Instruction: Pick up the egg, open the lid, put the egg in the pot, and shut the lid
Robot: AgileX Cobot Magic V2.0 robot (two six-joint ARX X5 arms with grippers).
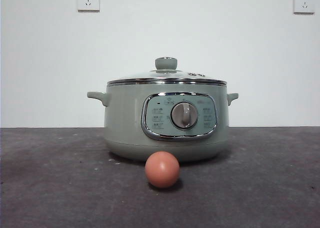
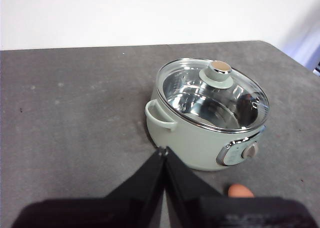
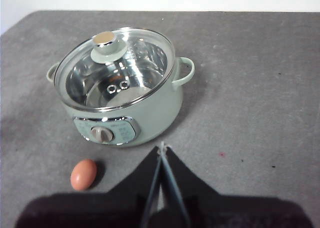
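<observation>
Showing one egg, one lidded pot

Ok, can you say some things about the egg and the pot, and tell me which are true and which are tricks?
1. The lid sits on the pot. True.
2. The egg is inside the pot. False: it lies on the table in front of the pot's dial.
3. The left gripper holds the egg. False: its jaws are shut on nothing.
4. The right gripper is shut and empty. True.
5. The pot has two side handles. True.
</observation>
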